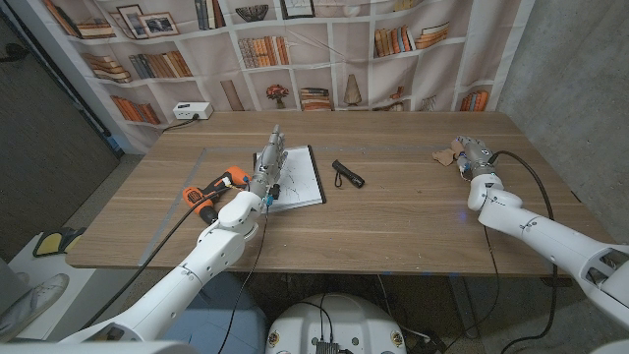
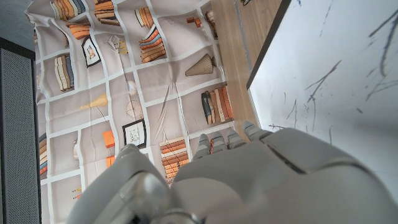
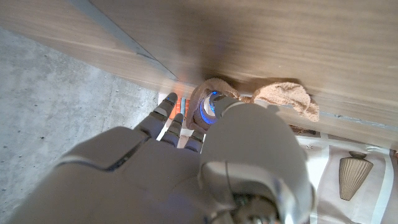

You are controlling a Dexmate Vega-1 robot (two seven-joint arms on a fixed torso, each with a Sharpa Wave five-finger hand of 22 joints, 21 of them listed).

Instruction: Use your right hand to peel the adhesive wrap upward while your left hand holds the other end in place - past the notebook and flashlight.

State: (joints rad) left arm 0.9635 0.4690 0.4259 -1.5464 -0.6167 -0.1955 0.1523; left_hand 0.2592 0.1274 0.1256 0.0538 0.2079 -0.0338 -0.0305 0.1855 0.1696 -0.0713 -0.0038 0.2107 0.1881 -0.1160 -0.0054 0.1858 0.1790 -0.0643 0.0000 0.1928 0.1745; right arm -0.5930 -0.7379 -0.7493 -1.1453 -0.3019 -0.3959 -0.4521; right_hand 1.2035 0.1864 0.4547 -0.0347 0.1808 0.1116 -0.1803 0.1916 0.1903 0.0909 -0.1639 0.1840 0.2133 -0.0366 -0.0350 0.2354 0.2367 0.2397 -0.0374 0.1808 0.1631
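Observation:
The tan adhesive wrap (image 1: pixel 444 152) lies crumpled at the table's far right. My right hand (image 1: pixel 472 159) is right beside it. In the right wrist view a loop of the wrap (image 3: pixel 283 93) curls around the thumb tip while the fingers (image 3: pixel 174 121) reach straight past it; whether it is gripped is unclear. Far off at the table's middle, my left hand (image 1: pixel 267 162) stands over the left edge of the white scribbled notebook (image 1: pixel 298 179), fingers stretched out and holding nothing. Its fingertips (image 2: pixel 227 140) hover above the notebook page (image 2: pixel 336 74). The black flashlight (image 1: pixel 347 174) lies just right of the notebook.
An orange and black power drill (image 1: pixel 209 191) lies left of my left hand. A white power strip (image 1: pixel 191 111) sits at the back left. A bookshelf-print curtain (image 1: pixel 324 49) hangs behind the table.

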